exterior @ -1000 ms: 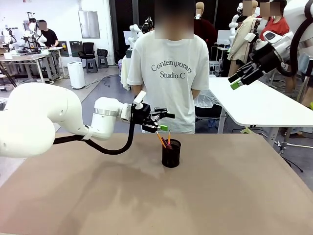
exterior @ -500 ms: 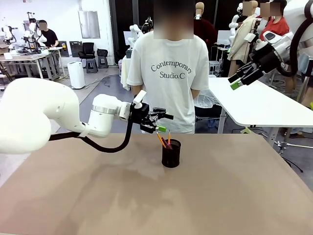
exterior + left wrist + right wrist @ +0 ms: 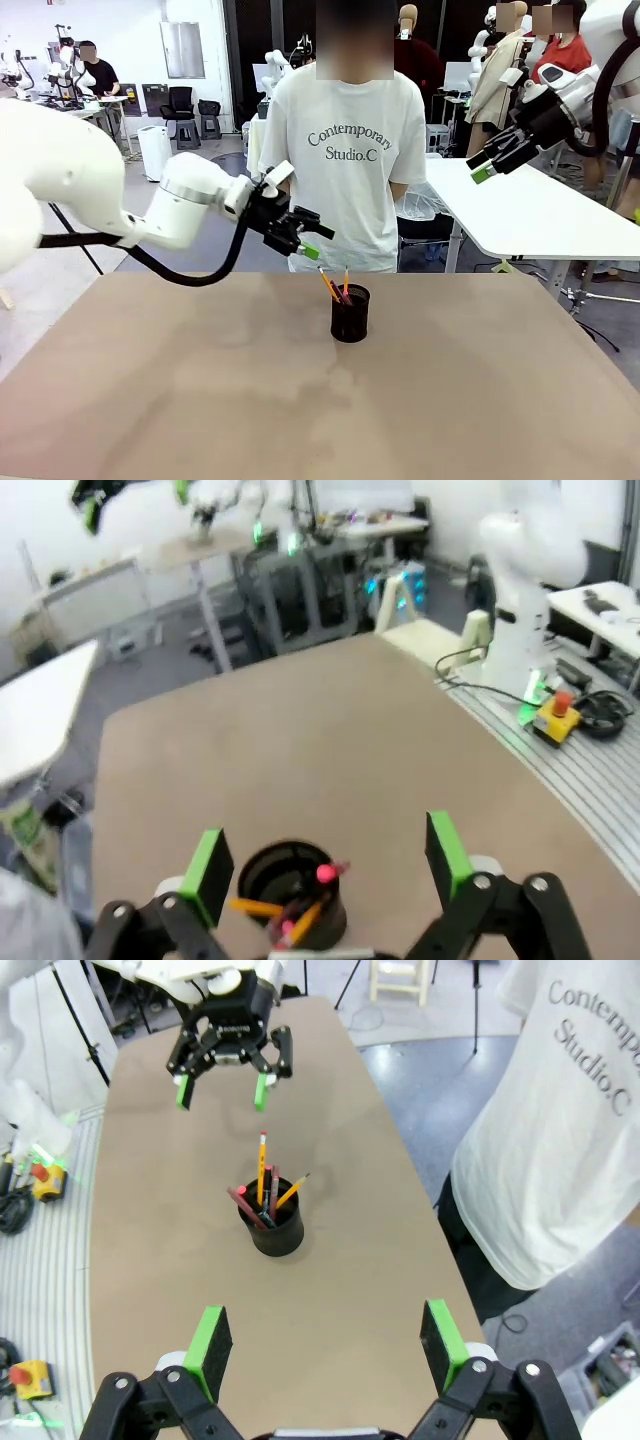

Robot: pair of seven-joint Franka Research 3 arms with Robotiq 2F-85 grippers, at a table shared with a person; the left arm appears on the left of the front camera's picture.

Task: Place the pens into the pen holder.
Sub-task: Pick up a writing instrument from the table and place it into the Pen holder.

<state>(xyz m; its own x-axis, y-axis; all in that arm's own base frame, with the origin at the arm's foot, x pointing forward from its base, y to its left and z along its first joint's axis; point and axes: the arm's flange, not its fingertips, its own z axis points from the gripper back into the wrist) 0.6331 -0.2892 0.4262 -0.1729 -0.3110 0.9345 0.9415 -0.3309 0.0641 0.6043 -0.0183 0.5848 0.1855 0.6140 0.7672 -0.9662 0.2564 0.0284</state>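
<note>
The black mesh pen holder [image 3: 350, 314] stands on the brown table near its far middle, with the pens [image 3: 336, 285] upright inside it and their ends poking out above the rim. My left gripper [image 3: 311, 241] hovers open and empty, up and to the left of the holder. Its wrist view looks down on the pen holder [image 3: 291, 885] and the pens [image 3: 300, 912] between the green pads of the left gripper [image 3: 328, 862]. My right gripper [image 3: 481, 166] hangs high at the far right, open. From there the right gripper [image 3: 325, 1345] frames the pen holder [image 3: 272, 1230], the pens [image 3: 263, 1182] and the left gripper [image 3: 222, 1085].
A person in a white T-shirt [image 3: 345, 150] stands at the far edge, right behind the holder. A white table [image 3: 530, 212] sits to the right. The brown table [image 3: 300, 400] is bare around the holder.
My left arm has drawn back to the left and slightly upward, away from the pen holder, its gripper staying open. The right arm and the pens have not moved.
</note>
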